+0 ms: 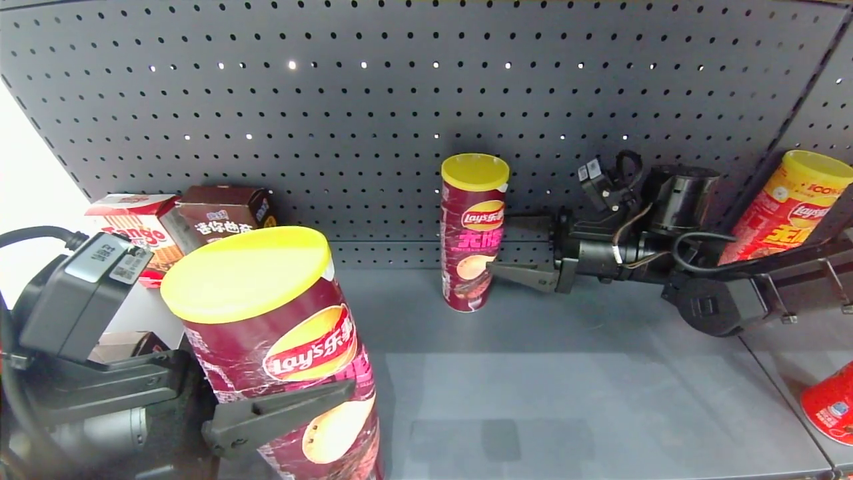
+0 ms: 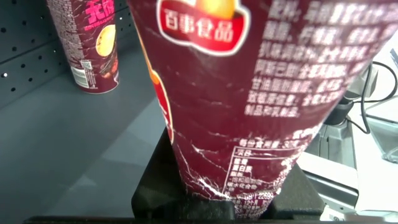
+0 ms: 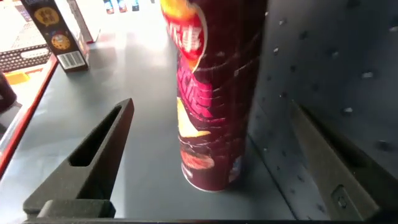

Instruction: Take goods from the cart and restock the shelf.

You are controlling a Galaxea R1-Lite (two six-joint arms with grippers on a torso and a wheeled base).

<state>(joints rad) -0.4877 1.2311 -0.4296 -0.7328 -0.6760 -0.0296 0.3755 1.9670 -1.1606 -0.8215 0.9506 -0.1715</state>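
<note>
Chip can [image 1: 266, 320] pinched in the left jaws — right jaws spread wide around the shelved can [image 1: 472, 233].

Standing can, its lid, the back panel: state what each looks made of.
Standing can: likely cardboard tube, glossy printed wrap with fine creases. Lid: yellow, seemingly plastic, smooth. Back panel: probably painted metal, matte grey, evenly perforated.
</note>
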